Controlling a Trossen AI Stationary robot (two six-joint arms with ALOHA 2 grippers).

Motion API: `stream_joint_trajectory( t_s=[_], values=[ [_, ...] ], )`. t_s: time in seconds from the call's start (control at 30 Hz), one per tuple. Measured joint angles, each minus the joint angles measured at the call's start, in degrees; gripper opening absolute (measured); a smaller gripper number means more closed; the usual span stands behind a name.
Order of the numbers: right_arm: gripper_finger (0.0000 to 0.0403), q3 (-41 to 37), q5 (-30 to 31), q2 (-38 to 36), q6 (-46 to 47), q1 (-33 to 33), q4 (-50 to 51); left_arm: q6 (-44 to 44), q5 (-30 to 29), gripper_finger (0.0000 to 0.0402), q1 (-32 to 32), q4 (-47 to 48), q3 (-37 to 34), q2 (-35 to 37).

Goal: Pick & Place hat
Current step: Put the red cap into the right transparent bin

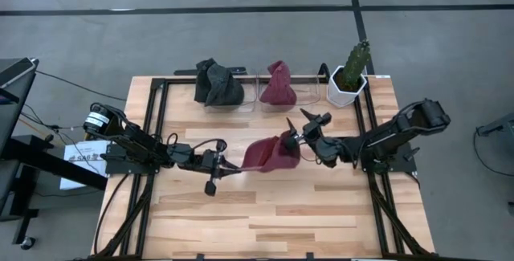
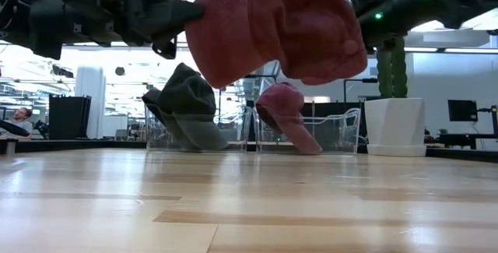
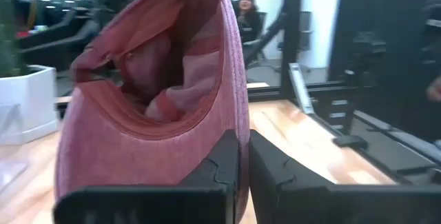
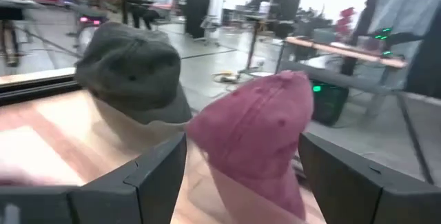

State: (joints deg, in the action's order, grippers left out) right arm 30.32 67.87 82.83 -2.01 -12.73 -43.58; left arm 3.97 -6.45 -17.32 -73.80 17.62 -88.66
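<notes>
A red hat [image 1: 273,155] hangs above the table's middle, with my left gripper [image 1: 234,165] shut on its left end. In the left wrist view the hat [image 3: 158,93] shows its hollow inside. My right gripper [image 1: 307,120] stands open just beyond the hat's far right side, pointing toward the far edge and touching nothing. Between its fingers the right wrist view shows a second red hat [image 4: 262,134] and a dark hat [image 4: 131,72] farther off. My left gripper pinches the edge of the hat's brim [image 3: 240,138] between its two fingers [image 3: 275,176]. The fingers come in level from the table's left. The hat stands out beyond them, lifted clear of the table [image 2: 249,198].
Two clear bins at the far edge hold the dark hat [image 1: 217,84] and the second red hat [image 1: 279,84], crowns up. A cactus in a white pot [image 1: 349,80] stands to their right. Black rails [image 1: 157,124] run along both sides of the table. The near half is bare wood.
</notes>
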Motion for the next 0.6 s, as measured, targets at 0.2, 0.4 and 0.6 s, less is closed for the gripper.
stream_joint_trajectory(
  t_s=[0.2,0.4,0.6],
  values=[
    [0.027,6.38,-1.94,5.55,-2.75,-0.08,-0.12,0.0,3.1,0.0014,0.0,0.02,0.0,0.0],
    [0.027,12.95,-11.78,12.71,-9.77,-2.76,0.35,-0.12,2.75,0.0014,0.1,0.22,0.0,0.0],
    [0.027,18.71,-13.65,16.91,-11.92,-6.58,10.06,0.23,1.0,0.0014,0.07,1.23,0.0,0.0]
  ],
)
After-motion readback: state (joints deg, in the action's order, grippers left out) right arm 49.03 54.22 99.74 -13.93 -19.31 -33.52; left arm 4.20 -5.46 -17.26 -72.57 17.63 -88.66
